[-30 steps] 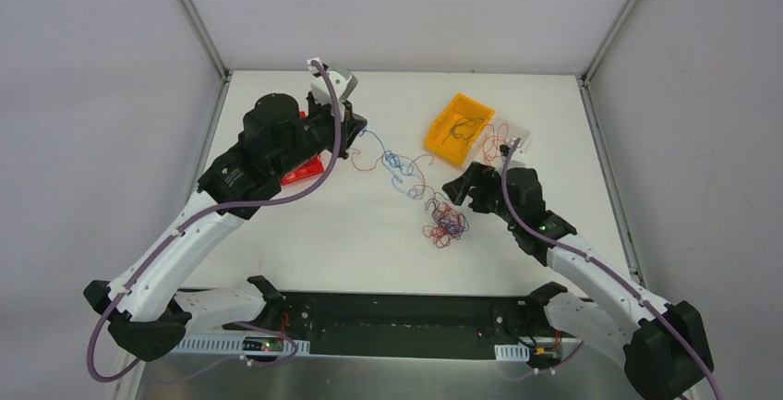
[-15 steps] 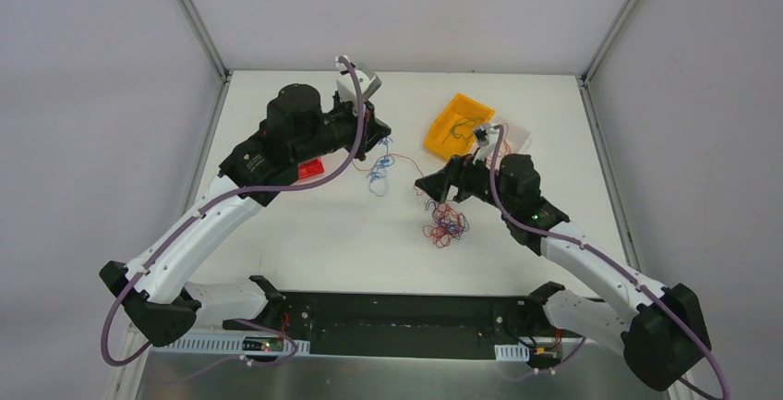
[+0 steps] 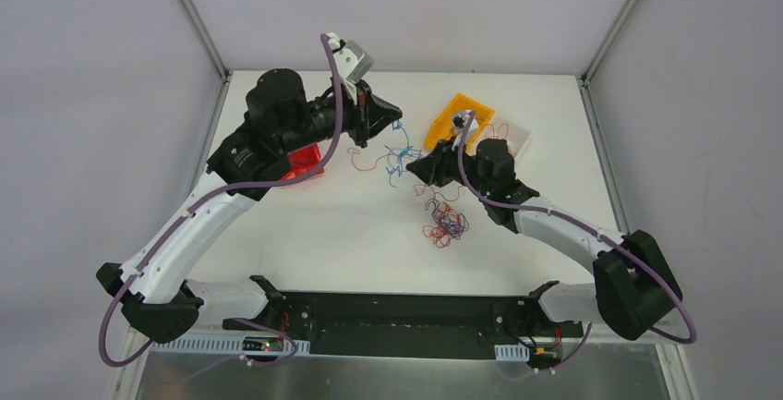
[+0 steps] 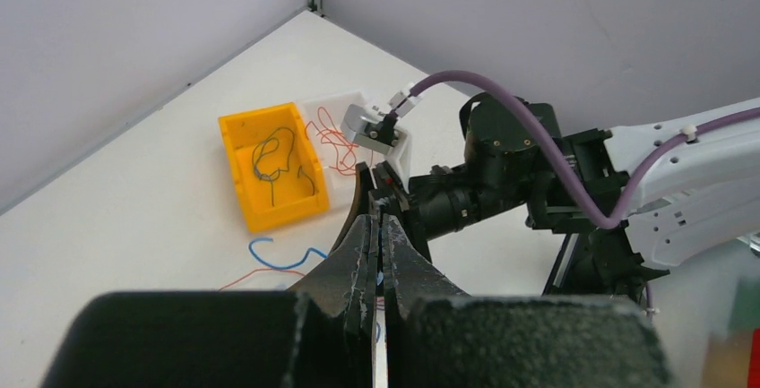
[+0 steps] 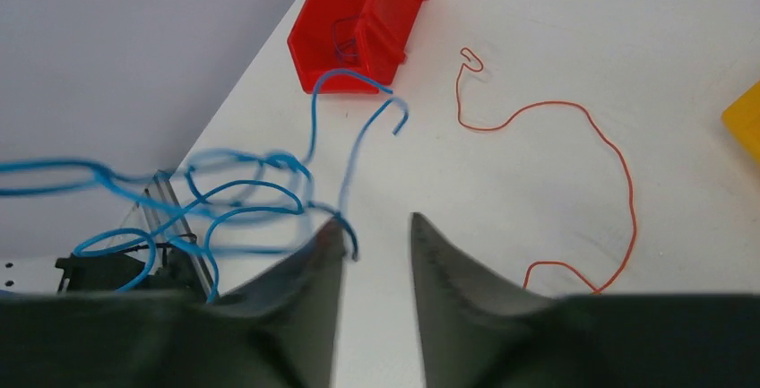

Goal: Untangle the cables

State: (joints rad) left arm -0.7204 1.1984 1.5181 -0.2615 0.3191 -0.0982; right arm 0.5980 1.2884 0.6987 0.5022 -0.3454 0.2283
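Cables, thin and curly, lie in a few spots on one white worktop (image 3: pixel 323 234), reached by two arms. Three bins stand on it: one red plastic bin (image 3: pixel 300 162) by the left edge, and one yellow plastic bin (image 4: pixel 278 213) and one small white tray (image 4: pixel 327 106) side by side near the far edge. One red and blue pile (image 3: pixel 445 222) lies around the middle. One blue bunch (image 3: pixel 399 152) hangs in the air between the grippers. The left gripper (image 4: pixel 375 219) has its jaws pressed together, pinching that blue bunch. The right gripper (image 5: pixel 376 225) has its jaws spread, with a blue strand just beside one finger. One orange wire (image 5: pixel 574 164) lies alone.
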